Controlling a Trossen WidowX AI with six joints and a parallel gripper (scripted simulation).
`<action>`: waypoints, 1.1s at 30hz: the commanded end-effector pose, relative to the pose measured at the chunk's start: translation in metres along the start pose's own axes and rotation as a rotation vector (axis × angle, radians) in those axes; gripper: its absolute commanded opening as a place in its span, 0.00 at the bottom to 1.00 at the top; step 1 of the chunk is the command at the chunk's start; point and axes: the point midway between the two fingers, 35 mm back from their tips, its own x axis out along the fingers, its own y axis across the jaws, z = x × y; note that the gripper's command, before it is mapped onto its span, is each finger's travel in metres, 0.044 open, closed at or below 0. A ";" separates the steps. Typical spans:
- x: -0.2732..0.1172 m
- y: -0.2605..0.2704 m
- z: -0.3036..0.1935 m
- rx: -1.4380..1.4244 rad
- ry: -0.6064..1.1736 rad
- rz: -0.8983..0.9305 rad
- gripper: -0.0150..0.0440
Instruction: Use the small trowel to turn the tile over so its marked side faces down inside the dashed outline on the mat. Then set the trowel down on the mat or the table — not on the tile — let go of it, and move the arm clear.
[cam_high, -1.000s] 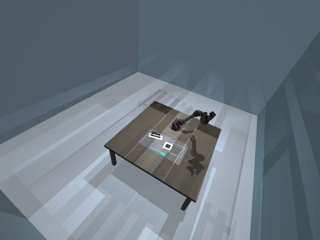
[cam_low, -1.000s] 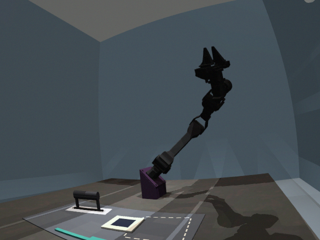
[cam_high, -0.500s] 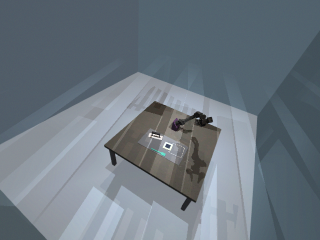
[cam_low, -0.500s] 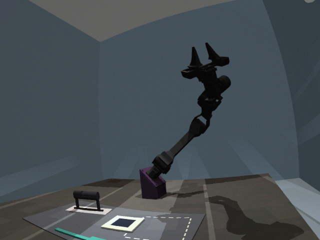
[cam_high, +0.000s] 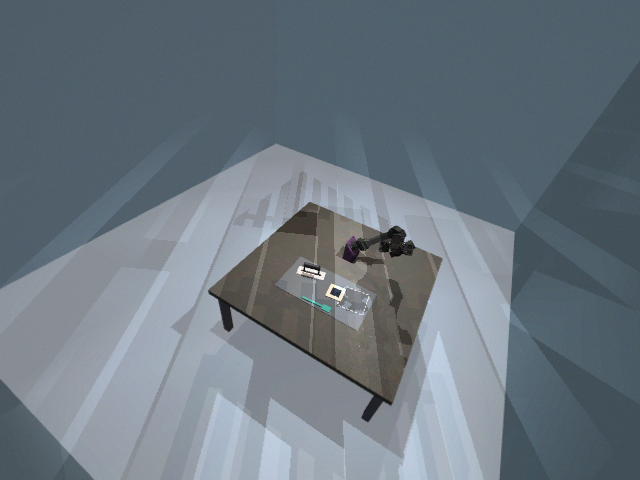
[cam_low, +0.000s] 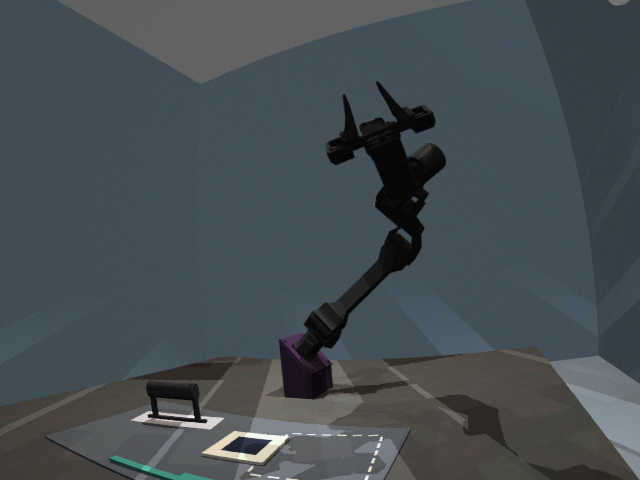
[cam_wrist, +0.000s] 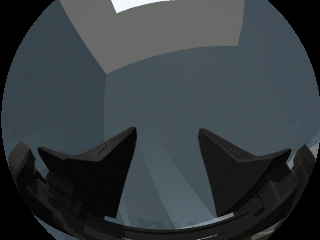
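Observation:
The tile (cam_high: 336, 292) (cam_low: 247, 445), cream with a dark square facing up, lies flat on the grey mat (cam_high: 289, 284) (cam_low: 103, 436). It covers part of the left edge of the dashed outline (cam_low: 381, 438) and lies mostly outside it. A teal tool (cam_high: 325, 308) (cam_low: 147, 467) with a long thin handle and wider blade lies in front of the tile. A flat white plate (cam_high: 301, 270) (cam_low: 210, 422) with a raised black handle (cam_low: 172, 390) stands behind left. Which is the small trowel is unclear. My gripper (cam_low: 361, 88) (cam_wrist: 168, 132) is open and empty, pointing up, high above the table.
The purple arm base (cam_high: 350, 250) (cam_low: 305, 374) stands on the brown table (cam_high: 258, 289) (cam_low: 516, 413) behind the mat. The arm leans up and to the right from it. The wrist view shows only walls and ceiling beyond the fingers.

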 end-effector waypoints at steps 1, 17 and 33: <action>0.009 -0.022 -0.017 -0.121 0.048 -0.035 0.71; 0.032 -0.096 -0.051 -0.597 0.211 -0.176 0.71; 0.041 -0.199 -0.076 -0.984 0.438 -0.321 0.71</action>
